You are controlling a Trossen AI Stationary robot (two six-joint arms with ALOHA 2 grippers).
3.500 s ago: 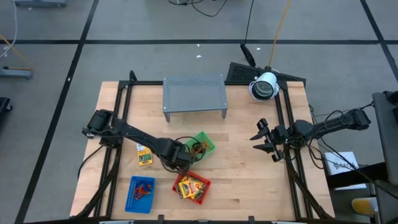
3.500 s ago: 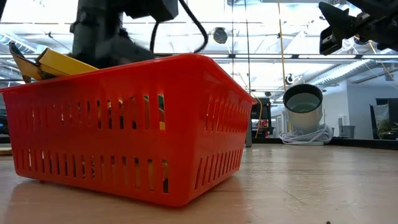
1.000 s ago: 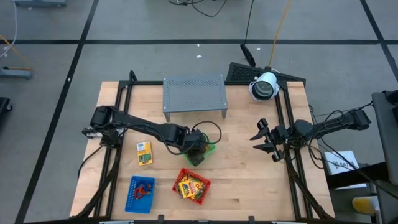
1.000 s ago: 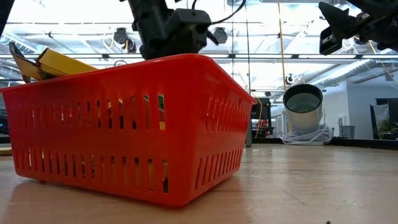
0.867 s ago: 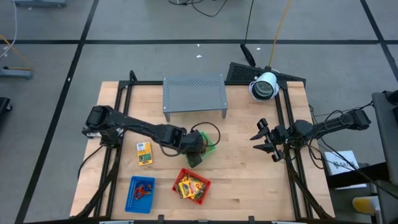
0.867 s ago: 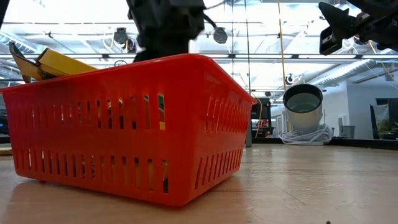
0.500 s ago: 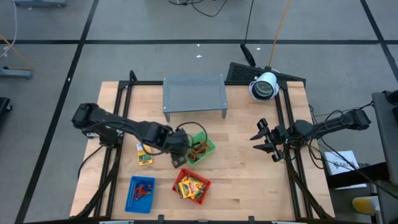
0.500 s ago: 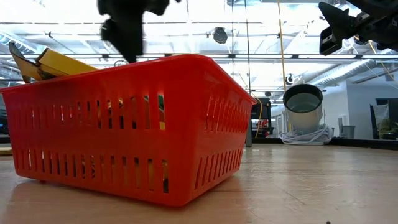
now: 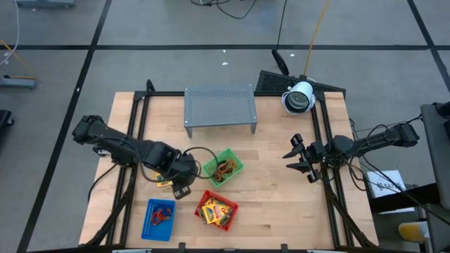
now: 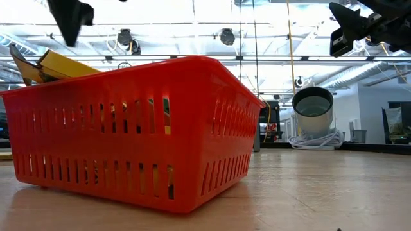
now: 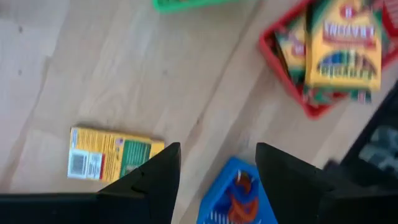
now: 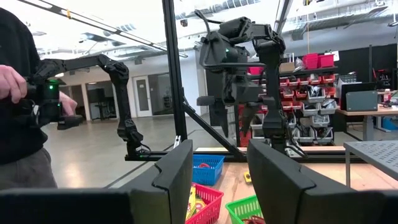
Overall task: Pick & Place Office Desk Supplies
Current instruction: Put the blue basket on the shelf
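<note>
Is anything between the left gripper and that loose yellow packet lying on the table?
Nothing visible. The left gripper hangs open above bare wood, and the yellow packet lies flat just beside it, clear of the blue tray.

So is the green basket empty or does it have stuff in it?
It has stuff in it. The high view shows a tangle of orange and dark rubber bands lying inside the green basket.

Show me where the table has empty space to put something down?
The widest bare wood lies between the green tray and the right gripper. More bare wood sits in front of the grey rack. It's crowded by the left gripper, hovering open among the loose yellow packet, blue tray and red tray.
</note>
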